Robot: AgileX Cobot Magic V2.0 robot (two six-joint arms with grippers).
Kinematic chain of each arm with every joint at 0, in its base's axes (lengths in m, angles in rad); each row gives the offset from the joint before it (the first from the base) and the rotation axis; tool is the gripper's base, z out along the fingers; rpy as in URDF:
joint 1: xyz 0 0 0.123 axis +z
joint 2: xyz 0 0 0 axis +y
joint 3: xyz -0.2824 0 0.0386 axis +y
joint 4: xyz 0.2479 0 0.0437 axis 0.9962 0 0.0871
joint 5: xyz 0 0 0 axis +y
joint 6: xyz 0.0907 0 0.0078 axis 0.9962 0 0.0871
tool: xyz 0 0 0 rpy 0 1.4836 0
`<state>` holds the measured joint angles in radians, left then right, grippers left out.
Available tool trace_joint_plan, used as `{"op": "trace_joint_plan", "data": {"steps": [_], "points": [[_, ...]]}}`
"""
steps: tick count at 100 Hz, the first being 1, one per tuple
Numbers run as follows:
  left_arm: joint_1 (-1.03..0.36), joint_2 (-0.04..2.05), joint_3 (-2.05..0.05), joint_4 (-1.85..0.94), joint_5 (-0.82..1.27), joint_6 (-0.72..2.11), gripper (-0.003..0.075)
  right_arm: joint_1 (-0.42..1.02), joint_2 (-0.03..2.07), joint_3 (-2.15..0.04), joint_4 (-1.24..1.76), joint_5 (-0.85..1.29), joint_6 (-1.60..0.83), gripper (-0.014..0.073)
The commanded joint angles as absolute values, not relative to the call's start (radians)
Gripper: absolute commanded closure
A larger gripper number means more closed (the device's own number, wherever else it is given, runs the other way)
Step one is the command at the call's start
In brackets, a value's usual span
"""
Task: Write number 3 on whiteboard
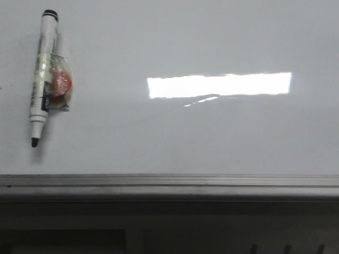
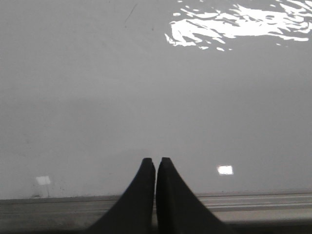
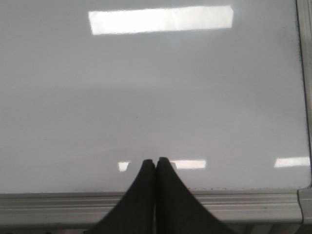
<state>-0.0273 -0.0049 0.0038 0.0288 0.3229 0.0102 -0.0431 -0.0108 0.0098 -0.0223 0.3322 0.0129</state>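
The whiteboard fills the front view, glossy white, with a bright rectangular reflection and a grey bottom rail. No number 3 shows on it. An uncapped marker with a white body, black tip and a taped wad on its side lies at the board's far left, tip pointing toward the rail. My left gripper is shut and empty over the board's near edge. My right gripper is shut and empty over the near edge, by the board's right corner. Neither gripper shows in the front view.
The board's grey rail shows in the left wrist view and in the right wrist view. The board's right frame edge runs beside the right gripper. A dark surface lies below the rail in the front view.
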Motion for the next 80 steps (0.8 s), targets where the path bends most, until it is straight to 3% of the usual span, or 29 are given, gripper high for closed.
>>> {"op": "trace_joint_plan", "data": {"steps": [1,53,80], "points": [[-0.037,-0.031,0.038,0.029,0.245,0.007,0.0741,-0.051,-0.026,0.034,-0.051,0.269,0.008,0.0658],[-0.035,-0.025,0.036,0.022,0.171,0.0,0.0741,-0.051,-0.017,0.034,0.047,0.188,0.008,0.0658],[-0.035,0.093,-0.061,0.0,0.181,0.007,0.0741,-0.051,0.161,-0.028,0.114,0.222,0.008,0.0658]]}}
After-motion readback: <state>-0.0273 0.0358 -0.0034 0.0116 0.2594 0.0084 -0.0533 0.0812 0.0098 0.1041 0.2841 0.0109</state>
